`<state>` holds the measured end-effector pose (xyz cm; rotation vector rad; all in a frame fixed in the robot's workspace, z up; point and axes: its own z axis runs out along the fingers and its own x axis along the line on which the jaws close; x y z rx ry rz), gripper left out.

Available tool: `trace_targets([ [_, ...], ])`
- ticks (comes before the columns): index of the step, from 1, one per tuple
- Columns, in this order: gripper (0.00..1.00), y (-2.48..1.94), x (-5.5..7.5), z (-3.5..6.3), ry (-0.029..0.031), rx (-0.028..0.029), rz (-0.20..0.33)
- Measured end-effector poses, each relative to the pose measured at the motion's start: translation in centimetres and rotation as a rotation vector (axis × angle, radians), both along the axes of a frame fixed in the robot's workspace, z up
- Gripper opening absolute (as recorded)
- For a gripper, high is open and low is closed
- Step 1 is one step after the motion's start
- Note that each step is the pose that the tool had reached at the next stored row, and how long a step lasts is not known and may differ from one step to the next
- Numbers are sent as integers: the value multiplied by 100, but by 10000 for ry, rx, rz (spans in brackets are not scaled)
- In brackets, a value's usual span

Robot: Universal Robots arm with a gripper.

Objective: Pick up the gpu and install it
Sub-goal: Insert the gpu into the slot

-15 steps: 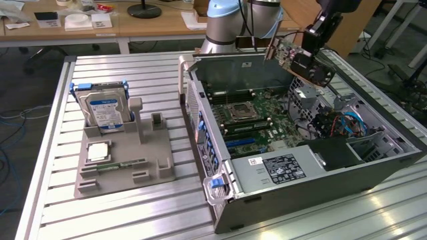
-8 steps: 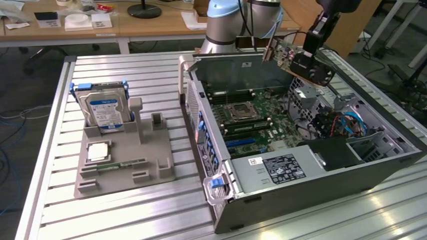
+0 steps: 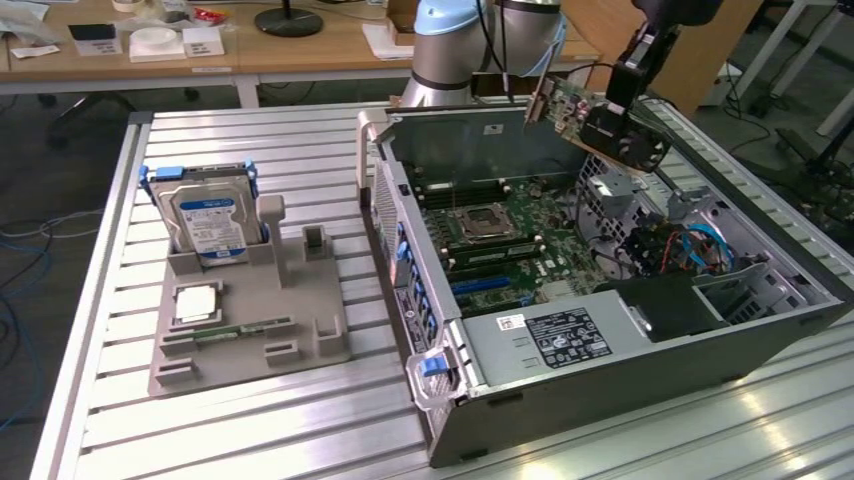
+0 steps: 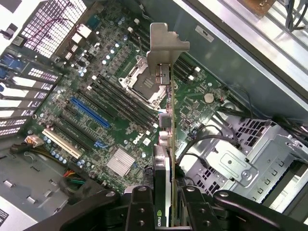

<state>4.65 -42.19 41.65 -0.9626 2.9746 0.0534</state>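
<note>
Position of the gpu [image 3: 587, 112]: in the air over the open computer case [image 3: 747, 335], above the case's back edge and toward its corner on the exterior view's right, touching neither the case nor the boards inside; it hangs tilted, the silver bracket [image 4: 166, 45] at the higher end and the black cooler [image 3: 625, 138] at the lower one; the gripper [image 4: 166, 195] holds it, jaws drawn narrow onto the two faces of the card near its middle, so the long axis runs straight out from the fingers [image 4: 139, 207] to the bracket; the wrist view looks along the card's edge, and beneath it lies the motherboard [image 4: 192, 103], the bracket over the processor socket [image 4: 144, 86]; the blue slot [image 4: 89, 113] and the white slot [image 4: 60, 144] lie well to one side, toward the case's perforated rear wall, and they run at a clear angle to the card's long axis rather than parallel with it; judging by that, card and slot are not yet lined up; near the bench's edge on the exterior view's left stands a grey fixture [image 3: 287, 345] holding a hard drive [image 3: 207, 220].
</note>
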Motion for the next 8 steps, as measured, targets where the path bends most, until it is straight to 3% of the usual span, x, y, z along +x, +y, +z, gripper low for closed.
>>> trace_targets([
  [3,26,0,0,-1,1,0,288],
  [8,26,0,0,-2,1,0,1196],
])
